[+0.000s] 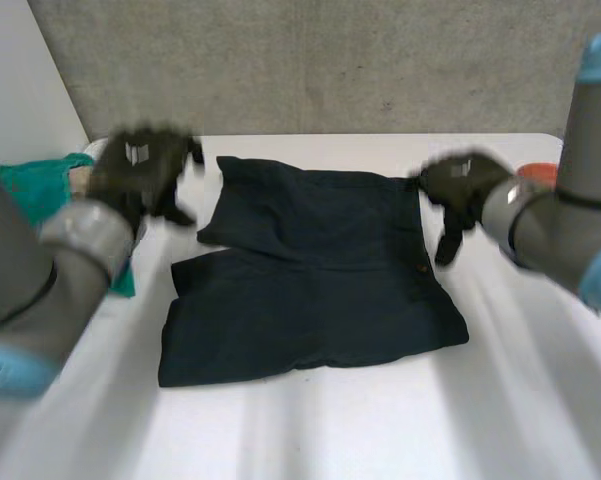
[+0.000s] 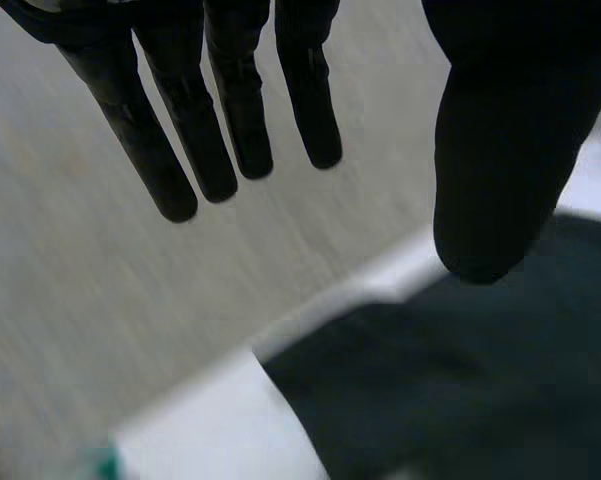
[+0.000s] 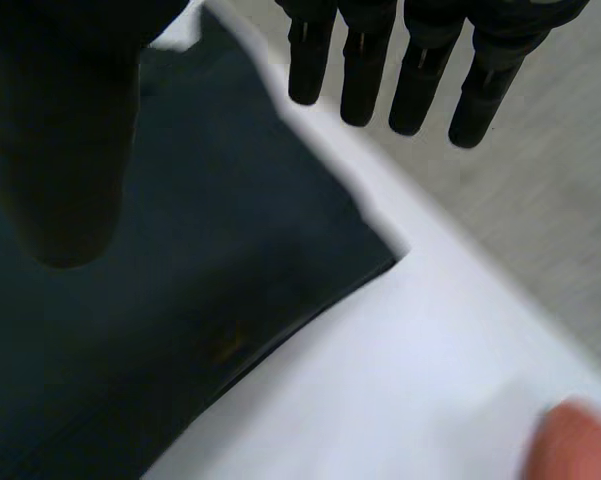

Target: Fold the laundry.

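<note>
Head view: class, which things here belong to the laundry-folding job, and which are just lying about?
Belongs to the job:
dark navy shorts, spread on the white table
left robot hand and right robot hand, both open, near the shorts' far corners

Just lying about:
teal cloth at the table's left edge, possibly later laundry
orange-red object beside the right arm

White table (image 1: 380, 420), grey wall (image 1: 330, 60), teal cloth (image 1: 30, 190), orange-red object (image 1: 538, 172)
Wall beyond both sets of fingertips; teal cloth bunched at the table edge just outboard of the left hand (image 1: 140, 165) fingers; orange-red object on the table near the right hand (image 1: 460, 185) fingers, partly hidden
</note>
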`<state>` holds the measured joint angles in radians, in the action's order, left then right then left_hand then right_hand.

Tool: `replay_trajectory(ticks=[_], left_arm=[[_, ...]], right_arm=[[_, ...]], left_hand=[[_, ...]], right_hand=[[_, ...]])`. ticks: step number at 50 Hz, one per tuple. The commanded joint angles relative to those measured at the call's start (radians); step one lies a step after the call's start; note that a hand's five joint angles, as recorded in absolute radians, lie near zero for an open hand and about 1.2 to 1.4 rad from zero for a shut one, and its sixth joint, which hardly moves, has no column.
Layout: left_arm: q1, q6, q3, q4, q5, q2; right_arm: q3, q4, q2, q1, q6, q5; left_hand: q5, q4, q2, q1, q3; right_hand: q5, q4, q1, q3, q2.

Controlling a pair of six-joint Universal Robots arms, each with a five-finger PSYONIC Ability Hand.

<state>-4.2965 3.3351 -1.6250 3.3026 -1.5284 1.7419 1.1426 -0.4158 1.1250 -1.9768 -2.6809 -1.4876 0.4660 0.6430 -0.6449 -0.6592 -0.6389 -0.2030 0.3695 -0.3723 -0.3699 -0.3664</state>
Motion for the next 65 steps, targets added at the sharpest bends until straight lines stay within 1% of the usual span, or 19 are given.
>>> replay_trajectory(ticks=[1, 7, 16, 19, 23, 24, 27, 28, 30, 34, 38, 42, 45, 46, 49, 52, 56, 59, 65], left_arm=[[0.003, 0.017, -0.271, -0.097, 0.04, -0.053], [-0.014, 0.05, -0.349, -0.055, 0.071, 0.004], [-0.048, 0.063, -0.328, 0.054, 0.071, 0.132], [-0.048, 0.076, -0.316, 0.103, 0.071, 0.172], [-0.048, 0.113, -0.311, 0.137, 0.07, 0.194], [-0.048, 0.135, -0.312, 0.14, 0.07, 0.2], [-0.046, 0.164, -0.319, 0.141, 0.07, 0.205], [-0.04, 0.179, -0.322, 0.143, 0.071, 0.206], [-0.039, 0.188, -0.322, 0.143, 0.071, 0.203], [-0.035, 0.198, -0.325, 0.131, 0.063, 0.182], [-0.034, 0.198, -0.346, 0.088, 0.06, 0.07], [-0.028, 0.201, -0.385, -0.038, 0.068, -0.056], [-0.009, 0.222, -0.403, -0.232, 0.073, -0.148], [0.004, 0.256, -0.403, -0.355, 0.074, -0.177], [0.021, 0.312, -0.401, -0.501, 0.076, -0.183], [0.043, 0.371, -0.385, -0.58, 0.082, -0.18], [0.04, 0.389, -0.322, -0.462, 0.086, -0.139], [0.04, 0.391, -0.251, -0.293, 0.08, -0.061], [0.038, 0.38, -0.048, -0.016, 0.07, 0.12]], right_arm=[[0.406, 0.153, 0.107, 0.022, 0.055, 0.056], [0.615, 0.368, 0.122, 0.061, 0.072, 0.089], [0.707, 0.59, 0.096, 0.062, 0.075, 0.133], [0.709, 0.666, 0.07, 0.061, 0.075, 0.135], [0.709, 0.724, 0.052, 0.056, 0.076, 0.132], [0.704, 0.733, 0.042, 0.056, 0.076, 0.127], [0.703, 0.736, 0.036, 0.055, 0.078, 0.121], [0.707, 0.736, 0.038, 0.056, 0.078, 0.119], [0.712, 0.736, 0.039, 0.058, 0.078, 0.118], [0.718, 0.718, 0.056, 0.059, 0.084, 0.119], [0.732, 0.632, 0.145, 0.061, 0.148, 0.118], [0.721, 0.407, 0.255, 0.062, 0.262, 0.118], [0.71, 0.148, 0.317, 0.084, 0.354, 0.11], [0.718, 0.009, 0.34, 0.101, 0.406, 0.101], [0.729, -0.174, 0.378, 0.125, 0.495, 0.09], [0.72, -0.163, 0.388, 0.127, 0.518, 0.093], [0.683, -0.069, 0.386, 0.121, 0.491, 0.086], [0.642, 0.02, 0.342, 0.121, 0.406, 0.092], [0.464, 0.266, 0.15, 0.102, 0.268, 0.035]], left_hand=[[0.175, 0.172, -0.17, -0.156, -0.176], [-0.095, -0.098, 0.099, 0.114, 0.093], [-0.142, -0.145, 0.147, 0.161, 0.141], [-0.131, -0.133, 0.135, 0.149, 0.129], [-0.104, -0.107, 0.109, 0.123, 0.103], [-0.072, -0.075, 0.077, 0.091, 0.071], [0.127, 0.124, -0.123, -0.108, -0.129], [0.384, 0.381, -0.379, -0.365, -0.385], [0.681, 0.679, -0.677, -0.663, -0.683], [0.756, 0.753, -0.751, -0.737, -0.757], [0.756, 0.753, -0.751, -0.737, -0.757], [0.756, 0.753, -0.751, -0.737, -0.757], [0.756, 0.753, -0.751, -0.737, -0.757], [0.756, 0.753, -0.751, -0.737, -0.757], [0.756, 0.753, -0.751, -0.737, -0.757], [0.756, 0.753, -0.751, -0.737, -0.757], [0.756, 0.753, -0.751, -0.737, -0.757], [0.756, 0.753, -0.751, -0.737, -0.757], [0.756, 0.753, -0.751, -0.737, -0.757]], right_hand=[[-0.177, 0.185, -0.182, -0.185, -0.188], [-0.236, 0.244, -0.241, -0.243, -0.247], [-0.321, 0.329, -0.326, -0.329, -0.332], [-0.461, 0.469, -0.467, -0.469, -0.473], [-0.878, 0.886, -0.883, -0.885, -0.889], [-1.017, 1.025, -1.023, -1.025, -1.028], [-1.019, 1.027, -1.024, -1.026, -1.03], [-1.019, 1.027, -1.024, -1.026, -1.03], [-1.019, 1.027, -1.024, -1.026, -1.03], [-1.019, 1.027, -1.024, -1.026, -1.03], [-1.019, 1.027, -1.024, -1.026, -1.03], [-1.019, 1.027, -1.024, -1.026, -1.03], [-1.019, 1.027, -1.024, -1.026, -1.03], [-1.019, 1.027, -1.024, -1.026, -1.03], [-1.019, 1.027, -1.024, -1.026, -1.03], [-1.019, 1.027, -1.024, -1.026, -1.03], [-1.019, 1.027, -1.024, -1.026, -1.03], [-1.019, 1.027, -1.024, -1.026, -1.03], [-1.019, 1.027, -1.024, -1.026, -1.03]])
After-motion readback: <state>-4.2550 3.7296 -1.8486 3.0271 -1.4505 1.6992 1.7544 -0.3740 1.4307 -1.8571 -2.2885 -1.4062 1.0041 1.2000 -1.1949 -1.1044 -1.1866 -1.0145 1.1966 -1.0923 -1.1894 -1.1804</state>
